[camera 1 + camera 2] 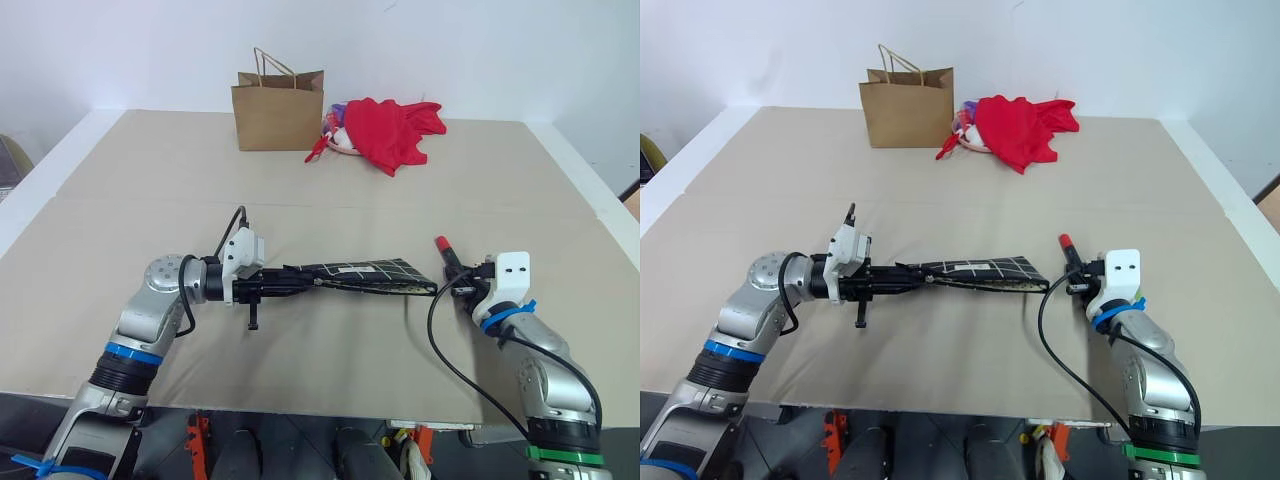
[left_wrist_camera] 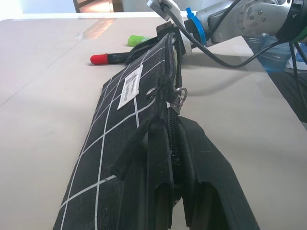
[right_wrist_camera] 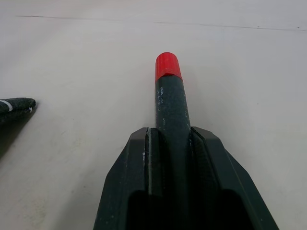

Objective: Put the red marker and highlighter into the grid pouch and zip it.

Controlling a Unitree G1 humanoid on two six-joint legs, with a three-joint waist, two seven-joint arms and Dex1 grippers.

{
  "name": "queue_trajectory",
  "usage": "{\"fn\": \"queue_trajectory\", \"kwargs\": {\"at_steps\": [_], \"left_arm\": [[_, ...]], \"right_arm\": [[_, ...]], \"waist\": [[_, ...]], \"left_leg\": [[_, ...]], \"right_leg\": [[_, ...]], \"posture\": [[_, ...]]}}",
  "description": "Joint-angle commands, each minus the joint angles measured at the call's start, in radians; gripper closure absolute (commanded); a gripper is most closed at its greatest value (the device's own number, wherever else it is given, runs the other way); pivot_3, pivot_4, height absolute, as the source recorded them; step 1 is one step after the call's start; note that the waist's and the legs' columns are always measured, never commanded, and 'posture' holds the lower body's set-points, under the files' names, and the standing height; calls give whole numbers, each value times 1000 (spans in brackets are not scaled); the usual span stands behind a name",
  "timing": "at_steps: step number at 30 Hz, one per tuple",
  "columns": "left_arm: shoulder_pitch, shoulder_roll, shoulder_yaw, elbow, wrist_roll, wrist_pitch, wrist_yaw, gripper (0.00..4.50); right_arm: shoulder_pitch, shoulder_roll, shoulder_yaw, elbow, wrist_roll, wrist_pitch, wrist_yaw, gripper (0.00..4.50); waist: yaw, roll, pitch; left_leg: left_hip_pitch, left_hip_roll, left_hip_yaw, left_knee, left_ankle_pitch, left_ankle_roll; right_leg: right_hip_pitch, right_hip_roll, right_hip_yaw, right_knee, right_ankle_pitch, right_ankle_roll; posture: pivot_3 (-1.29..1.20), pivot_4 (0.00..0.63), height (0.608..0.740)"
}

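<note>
The right gripper (image 3: 173, 139) clamped the red marker (image 3: 170, 103) just right of the grid pouch (image 1: 368, 273), which the left gripper (image 1: 300, 280) pinched. Best approach: aim the marker's tip at the pouch's opening.

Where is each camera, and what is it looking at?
Left eye, right eye: on the head, looking down at the table, both arms, the brown bag and red cloth.
Left wrist: along the left gripper shut on the grid pouch; the highlighter lies beyond.
Right wrist: along the right gripper shut on the red marker.
All share the pouch.
</note>
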Motion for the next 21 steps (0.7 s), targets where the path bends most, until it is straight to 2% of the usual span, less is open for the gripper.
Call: {"fn": "queue_trajectory", "kwargs": {"at_steps": [1, 4, 7, 9, 13, 21], "left_arm": [[2, 15, 24, -31, -22, 2, -14, 4500], [-3, 17, 20, -29, -27, 9, -28, 4500], [-11, 13, 20, -21, -28, 13, -34, 4500], [-15, 11, 18, -16, -30, 14, -37, 4500], [-21, 6, 16, -16, -34, 20, -43, 4500], [-13, 2, 13, -37, -28, 17, -42, 4500]], "right_arm": [[-66, -96, -29, -87, 103, -25, 185, 3885], [-127, -239, -54, -192, 288, 42, 441, 3885], [-122, -348, -71, -281, 478, 193, 588, 3885], [-66, -429, -65, -346, 571, 292, 674, 3885], [97, -557, -21, -393, 508, 270, 815, 3885], [96, -554, -35, -313, 483, 252, 801, 3885]], "waist": [[-1, 2, 1], [-2, 8, 5], [0, 7, 5], [6, 7, 5], [15, 5, 5], [16, 4, 5]], "left_leg": [[0, 0, 0, 0, 0, 0], [-1, -1, 2, 0, 0, 0], [-1, 0, 0, -3, -1, 1], [-2, 0, -2, -2, -2, 3], [-6, -1, -5, 0, -3, 5], [-5, -2, -5, 2, 0, 3]], "right_leg": [[-1, 0, 0, 0, 0, 0], [-2, -1, 2, 0, 0, 1], [-2, 0, 0, 0, -2, 0], [-1, 0, -2, 0, -3, -1], [-1, 0, -5, -1, -4, -6], [-1, -1, -5, 0, -3, 0]], "posture": [[0, 150, 740], [0, 150, 740], [0, 150, 740], [0, 150, 740], [0, 150, 740], [0, 150, 740]]}}
